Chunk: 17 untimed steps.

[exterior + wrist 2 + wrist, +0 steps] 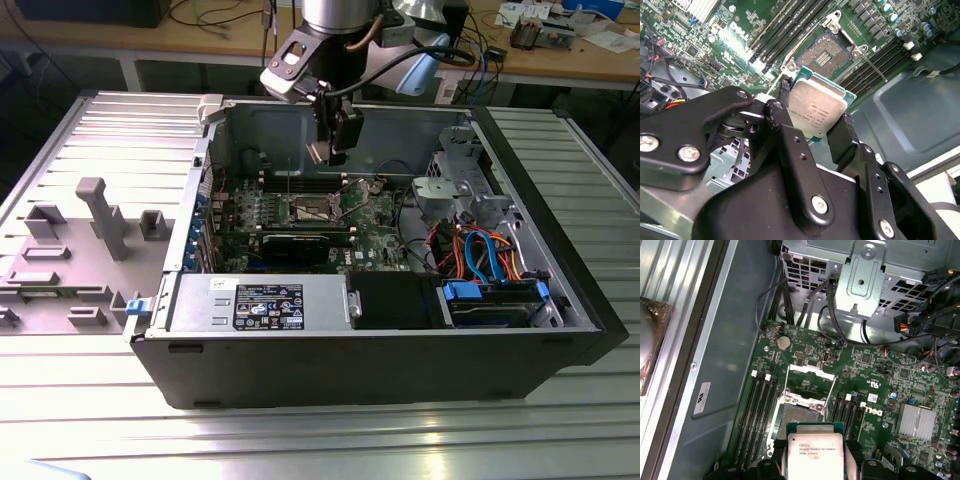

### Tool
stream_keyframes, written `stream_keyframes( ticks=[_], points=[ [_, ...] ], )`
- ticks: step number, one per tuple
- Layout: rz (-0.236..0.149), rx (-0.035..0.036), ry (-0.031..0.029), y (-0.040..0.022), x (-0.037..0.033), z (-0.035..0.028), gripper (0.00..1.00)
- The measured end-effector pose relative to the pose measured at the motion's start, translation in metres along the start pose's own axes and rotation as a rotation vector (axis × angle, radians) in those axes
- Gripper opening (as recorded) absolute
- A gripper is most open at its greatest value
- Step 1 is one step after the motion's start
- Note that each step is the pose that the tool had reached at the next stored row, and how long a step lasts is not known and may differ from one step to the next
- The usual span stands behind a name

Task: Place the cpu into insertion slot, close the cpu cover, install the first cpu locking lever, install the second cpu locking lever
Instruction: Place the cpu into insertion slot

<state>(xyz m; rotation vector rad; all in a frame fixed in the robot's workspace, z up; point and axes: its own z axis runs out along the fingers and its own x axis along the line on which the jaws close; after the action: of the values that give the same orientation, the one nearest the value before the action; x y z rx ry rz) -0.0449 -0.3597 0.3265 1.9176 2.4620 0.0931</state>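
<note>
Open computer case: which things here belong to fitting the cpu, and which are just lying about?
Belong to the job: gripper, shut on the cpu; insertion slot, empty; cpu cover, swung open.
Just lying about: memory slots; coin cell battery; heatsink; drive cage; power supply; grey fixture blocks beside the case.

A ribbed metal worktop (320, 440) spans the near ground, and bright light glares off its slats towards the exterior view's right. On the exterior view's left it carries grey moulded fixtures (100, 215). Far behind stands a wooden worktop (70, 38) on a white leg (130, 72), strewn with cables (215, 15).
</note>
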Motion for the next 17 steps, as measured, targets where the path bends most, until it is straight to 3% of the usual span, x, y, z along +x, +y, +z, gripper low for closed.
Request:
stream_keyframes(
  ticks=[5,14,17],
  points=[
    [0.065,0.0012,-0.0039,-0.0011,0.0001,0.0065,0.55],
    [0.068,0.0010,-0.0035,-0.0017,0.0002,0.0072,0.55],
    [0.095,0.0028,-0.0062,-0.0019,0.0001,0.0102,0.55]
  ],
)
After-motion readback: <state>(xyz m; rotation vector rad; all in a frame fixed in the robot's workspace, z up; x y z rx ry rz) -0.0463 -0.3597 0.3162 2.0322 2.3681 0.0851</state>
